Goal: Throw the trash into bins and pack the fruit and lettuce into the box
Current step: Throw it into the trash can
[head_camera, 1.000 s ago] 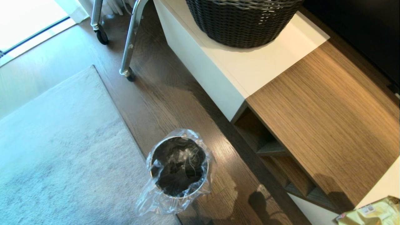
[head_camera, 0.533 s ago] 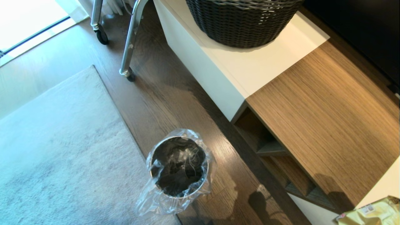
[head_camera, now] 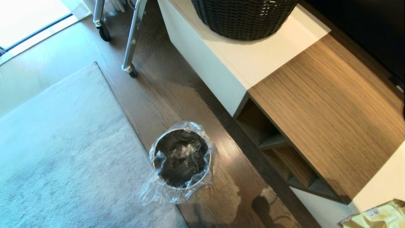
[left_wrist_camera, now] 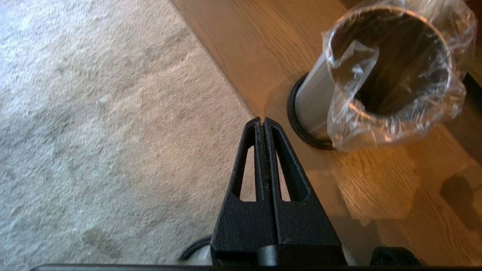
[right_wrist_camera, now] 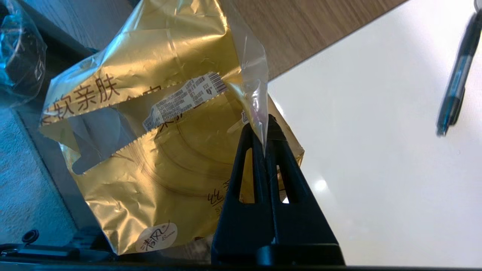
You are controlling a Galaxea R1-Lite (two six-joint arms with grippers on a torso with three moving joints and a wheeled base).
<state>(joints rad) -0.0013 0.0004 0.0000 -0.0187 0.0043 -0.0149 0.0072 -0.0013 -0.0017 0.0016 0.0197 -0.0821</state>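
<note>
A brushed-steel bin [head_camera: 181, 158] with a black base ring and a clear liner bag [head_camera: 158, 193] is seen standing on the dark wood floor [head_camera: 164, 95], just beside the edge of a pale rug [head_camera: 57, 152] and near the front of a low cabinet. The liner is folded over the rim and hangs loose down one side.

The left end effector [left_wrist_camera: 262, 119] is held above the boundary between rug and floor, pointing nearly level, with its two black fingers pressed flat together and nothing between them; the bin stands close beside it, apart from the fingertips.

The right end effector [right_wrist_camera: 264, 126] is likewise pressed together, and a thin edge of the gold-yellow tissue wrapper [right_wrist_camera: 158, 143] is pinched between its fingertips (the clear sealed strip of the pack, as far as can be told). The wrapper is crinkled, torn open along a zigzag edge, and carries a barcode label; it hangs over the white surface [right_wrist_camera: 376, 169] and past its edge. In the head view only a corner of it is seen at the lower right. A pen [right_wrist_camera: 453, 90] lies on the white surface, well apart from the wrapper.

A dark woven basket [head_camera: 245, 17] is set on the white part of the cabinet top.
</note>
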